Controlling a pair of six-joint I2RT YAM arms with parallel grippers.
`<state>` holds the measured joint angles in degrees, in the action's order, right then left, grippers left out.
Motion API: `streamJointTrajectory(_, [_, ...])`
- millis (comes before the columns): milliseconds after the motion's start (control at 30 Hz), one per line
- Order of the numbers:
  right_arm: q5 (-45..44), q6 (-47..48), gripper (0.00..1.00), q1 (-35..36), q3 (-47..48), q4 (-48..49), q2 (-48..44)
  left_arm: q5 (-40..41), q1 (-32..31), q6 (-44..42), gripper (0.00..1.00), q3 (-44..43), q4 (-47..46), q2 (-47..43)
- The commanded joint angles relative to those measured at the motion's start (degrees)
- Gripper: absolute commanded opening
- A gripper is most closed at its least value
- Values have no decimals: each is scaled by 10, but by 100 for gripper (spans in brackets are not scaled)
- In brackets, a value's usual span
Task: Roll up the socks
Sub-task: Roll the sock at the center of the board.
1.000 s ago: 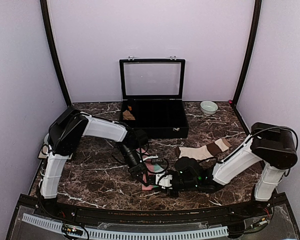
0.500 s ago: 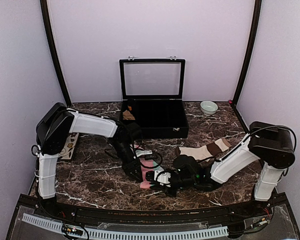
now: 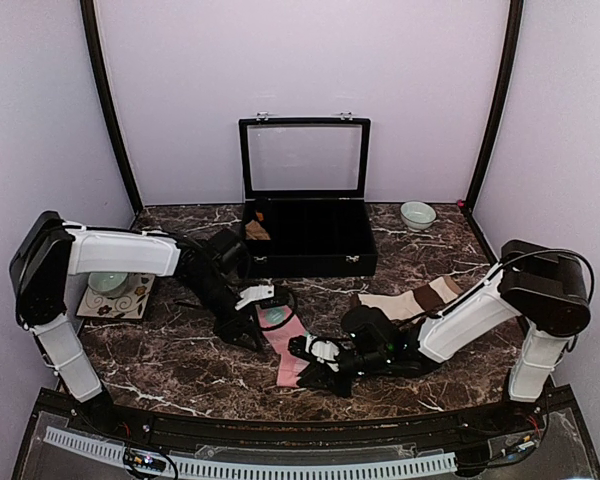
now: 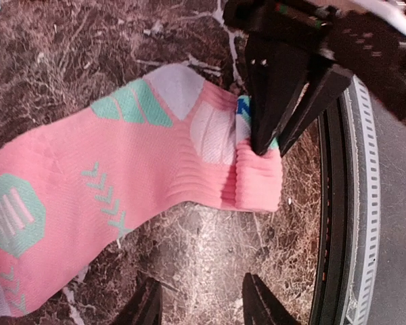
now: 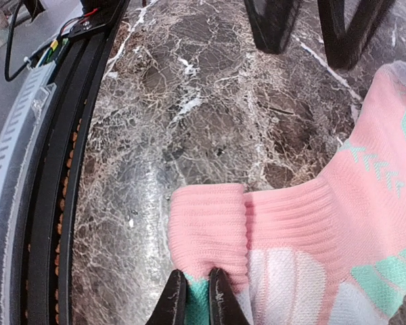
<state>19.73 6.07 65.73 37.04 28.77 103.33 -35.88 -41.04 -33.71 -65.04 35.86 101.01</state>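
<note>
The pink sock (image 3: 288, 352) with mint-green and white patches lies flat on the marble table near the front; it also shows in the left wrist view (image 4: 115, 176) and the right wrist view (image 5: 304, 223). Its near end is folded over once. My right gripper (image 3: 308, 372) (image 5: 195, 298) is shut on that folded end at table level. My left gripper (image 3: 250, 336) (image 4: 201, 308) is open and empty, just left of the sock, over bare marble. The cream-beige sock (image 3: 410, 300) with dark brown bands lies flat behind the right arm.
An open black box (image 3: 305, 240) stands at the back centre with a small tan-brown bundle (image 3: 258, 230) in its left end. A pale bowl (image 3: 417, 213) sits at the back right. A patterned mat with a dish (image 3: 115, 292) lies at the left. The black front rail (image 5: 61, 203) runs close by.
My left arm has swung back to the left and its gripper has come off the pink sock, now open. The right gripper stays shut on the folded end, shifted slightly left.
</note>
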Motion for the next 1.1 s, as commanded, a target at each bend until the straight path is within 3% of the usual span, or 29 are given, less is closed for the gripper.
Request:
streamJointTrajectory(0, [89, -99, 0, -13, -15, -165, 63, -19, -2, -16, 43, 55, -67, -76])
streamJointTrajectory(200, [149, -160, 0, -36, -3, -157, 102, -43, -42, -41, 43, 75, -65, -98])
streamJointTrajectory(367, [166, -201, 0, -64, 16, -178, 128, 14, -126, -61, 40, 102, -102, -92])
streamJointTrajectory(1067, [181, -273, 0, -108, 28, -186, 202, 108, -168, -51, 33, 99, -179, -14])
